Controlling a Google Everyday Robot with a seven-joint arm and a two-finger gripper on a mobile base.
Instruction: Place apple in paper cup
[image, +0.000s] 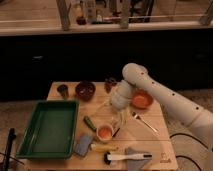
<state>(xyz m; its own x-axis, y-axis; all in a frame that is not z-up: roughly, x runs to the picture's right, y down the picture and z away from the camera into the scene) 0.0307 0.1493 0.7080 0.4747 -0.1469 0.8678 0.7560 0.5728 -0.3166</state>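
Note:
The orange-red apple (105, 133) sits inside the pale paper cup (98, 129), near the front middle of the wooden table (155, 145). My white arm reaches in from the right and bends down over the table's middle. The gripper (114, 123) hangs just above and to the right of the cup. Its fingers stand open and nothing is between them.
A green tray (50, 127) fills the table's left side. A dark brown bowl (85, 90) and a small dark cup (63, 90) stand at the back, an orange bowl (142, 100) at the right. A fork (145, 122), a green vegetable (90, 122), a blue sponge (84, 144) and a brush (127, 157) lie around the cup.

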